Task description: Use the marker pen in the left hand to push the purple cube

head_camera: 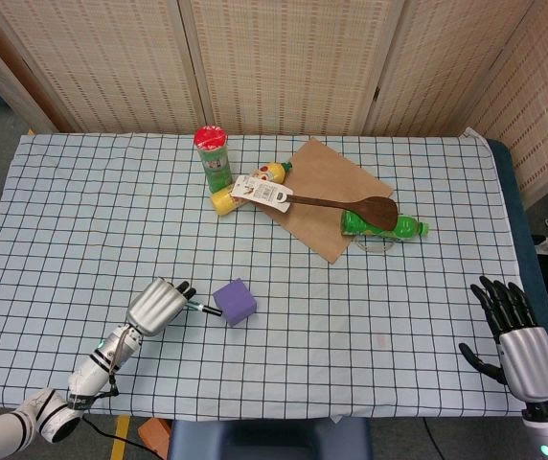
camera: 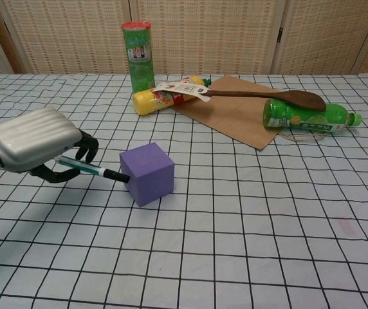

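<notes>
A purple cube (head_camera: 236,302) (camera: 148,173) sits on the checked tablecloth, front left of centre. My left hand (head_camera: 160,305) (camera: 37,141) grips a marker pen (head_camera: 204,309) (camera: 91,170) that points right. The pen's black tip touches the cube's left face. My right hand (head_camera: 515,335) hovers open at the table's front right corner, fingers spread and pointing away from me; the chest view does not show it.
At the back stand a green can with a red lid (head_camera: 214,157) (camera: 139,56) and a lying yellow bottle (head_camera: 245,194) (camera: 165,97). Over a brown board (head_camera: 327,196) (camera: 239,112), a wooden spoon (head_camera: 351,205) (camera: 280,98) rests across the yellow bottle and a lying green bottle (head_camera: 384,226) (camera: 309,118).
</notes>
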Robot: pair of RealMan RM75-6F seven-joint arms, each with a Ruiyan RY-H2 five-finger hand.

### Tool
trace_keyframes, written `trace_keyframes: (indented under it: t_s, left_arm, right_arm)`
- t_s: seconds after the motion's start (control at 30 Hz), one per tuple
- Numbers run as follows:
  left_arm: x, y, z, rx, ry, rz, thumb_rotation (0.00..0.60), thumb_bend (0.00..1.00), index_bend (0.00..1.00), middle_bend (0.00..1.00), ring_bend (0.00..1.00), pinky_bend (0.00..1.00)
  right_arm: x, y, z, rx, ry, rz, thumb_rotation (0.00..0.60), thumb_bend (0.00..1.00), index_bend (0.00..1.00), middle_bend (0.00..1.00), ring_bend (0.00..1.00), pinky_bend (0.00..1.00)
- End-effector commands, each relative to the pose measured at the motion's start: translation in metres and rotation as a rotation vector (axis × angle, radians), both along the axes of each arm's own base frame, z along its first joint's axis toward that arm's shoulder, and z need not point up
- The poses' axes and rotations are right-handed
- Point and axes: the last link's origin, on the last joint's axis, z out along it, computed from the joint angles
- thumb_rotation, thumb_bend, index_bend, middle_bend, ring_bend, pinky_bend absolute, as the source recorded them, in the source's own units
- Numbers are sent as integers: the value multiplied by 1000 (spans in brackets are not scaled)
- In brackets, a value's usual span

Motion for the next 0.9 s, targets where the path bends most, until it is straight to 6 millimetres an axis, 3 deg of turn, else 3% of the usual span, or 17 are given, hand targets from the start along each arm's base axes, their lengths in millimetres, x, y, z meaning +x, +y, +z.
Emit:
trace_keyframes:
  t_s: [0.03, 0.9]
  left_arm:
    - [14, 6, -8, 4, -15, -8, 600, 632, 827, 849, 837, 1000]
    - [40, 63, -35, 36, -87, 48, 600, 632, 826, 849, 837, 1000]
  right_arm:
    - [0, 2, 4, -1, -9, 2, 600, 129, 0, 0, 0, 0]
    - [-7, -5, 12, -32, -16, -41, 600, 128, 0, 0, 0, 0]
